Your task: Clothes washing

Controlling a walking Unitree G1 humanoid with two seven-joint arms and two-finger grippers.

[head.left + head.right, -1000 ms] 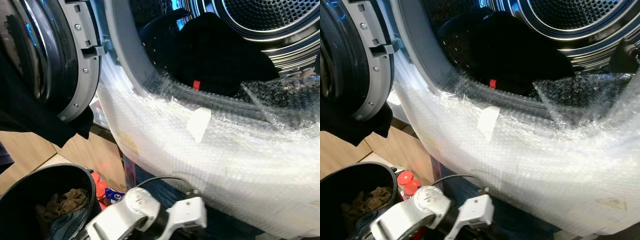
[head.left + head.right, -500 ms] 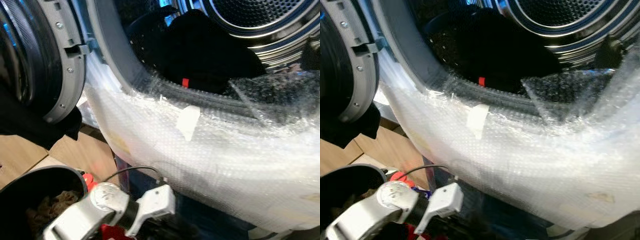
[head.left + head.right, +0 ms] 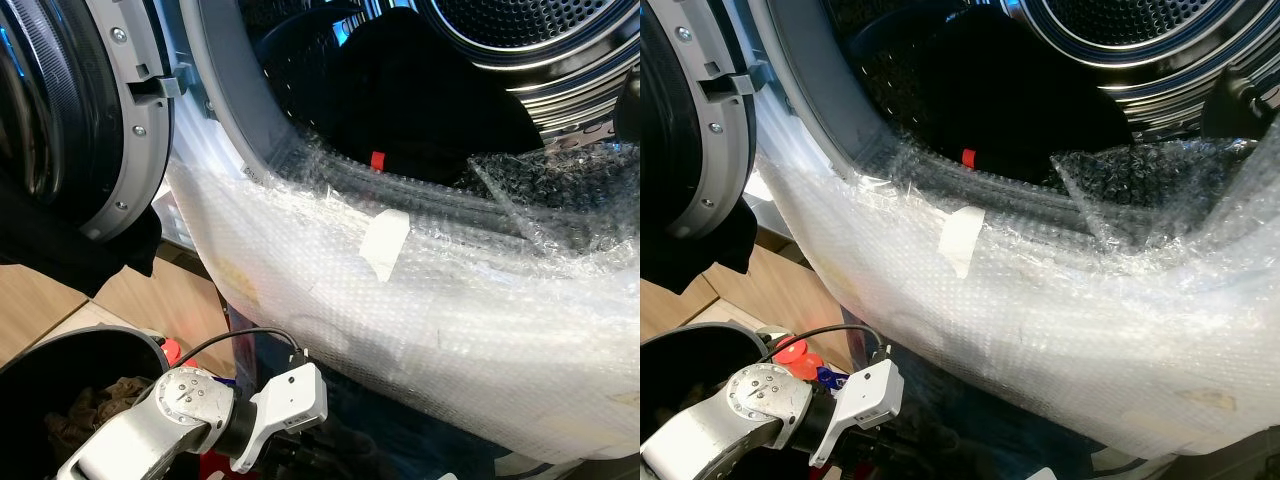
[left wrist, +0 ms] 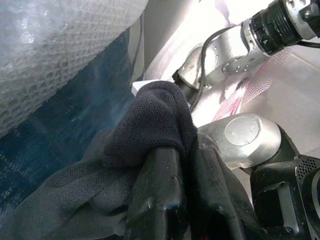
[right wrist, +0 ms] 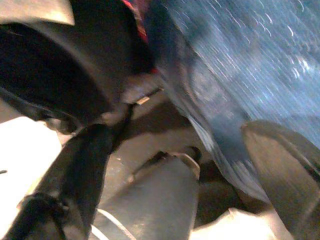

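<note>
Front-loading washing machine, steel perforated drum (image 3: 520,40), mouth wide open and facing out toward the robot; round grey-rimmed door (image 3: 90,120) swung aside on the robot's left. A thick sheet of clear bubble wrap (image 3: 420,310) hangs over the lower lip of the opening and down the front panel, a strip of pale tape (image 3: 385,243) stuck on it. Dark clothes with a small red tag (image 3: 377,159) already lie inside the drum, just behind the lip.

Low on the robot's left, a round black laundry basket (image 3: 60,360) with brownish clothes (image 3: 85,405) at the bottom; red-capped bottles (image 3: 795,355) on the floor beside it.

The silver left arm (image 3: 190,415) is down between basket and machine front. In the left wrist view the left gripper (image 4: 177,165) is clenched on a black mesh-knit garment (image 4: 150,125): a bunched fold stands up past the fingertips, the rest trails off as thin grey fabric beneath the bubble wrap's edge.

Key relation: the drum mouth lies above and forward of the left gripper, the padded lip between them. Judgement: the garment must be lifted over that lip and pushed inward. Bunched, it has no clear long axis; the trailing part hangs low and could catch on the wrap.

Right gripper: the right wrist view is blurred, dark shapes and blue fabric; cannot tell its state.
</note>
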